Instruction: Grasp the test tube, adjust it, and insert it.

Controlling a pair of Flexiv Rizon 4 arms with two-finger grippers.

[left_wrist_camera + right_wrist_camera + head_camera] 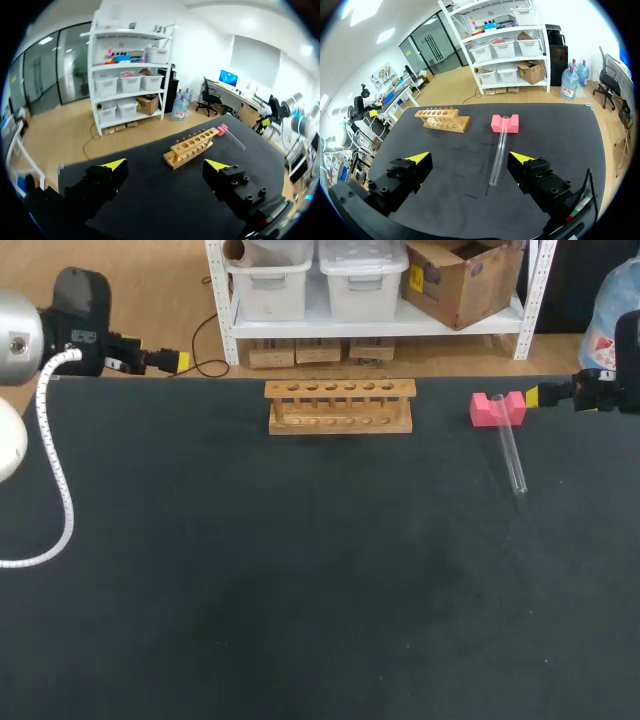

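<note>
A clear glass test tube (509,454) lies on the black table with its open end resting in the notch of a pink block (497,408). A wooden tube rack (340,405) with a row of holes stands at the back middle. My right gripper (471,159) is open at the table's right edge, the test tube (499,156) and pink block (505,123) ahead of its fingers. My left gripper (167,164) is open at the back left corner, far from the rack (194,146) and the tube (234,139).
The black table top (300,580) stretches wide in front of the rack. A white coiled cable (55,470) from my left arm hangs over the table's left side.
</note>
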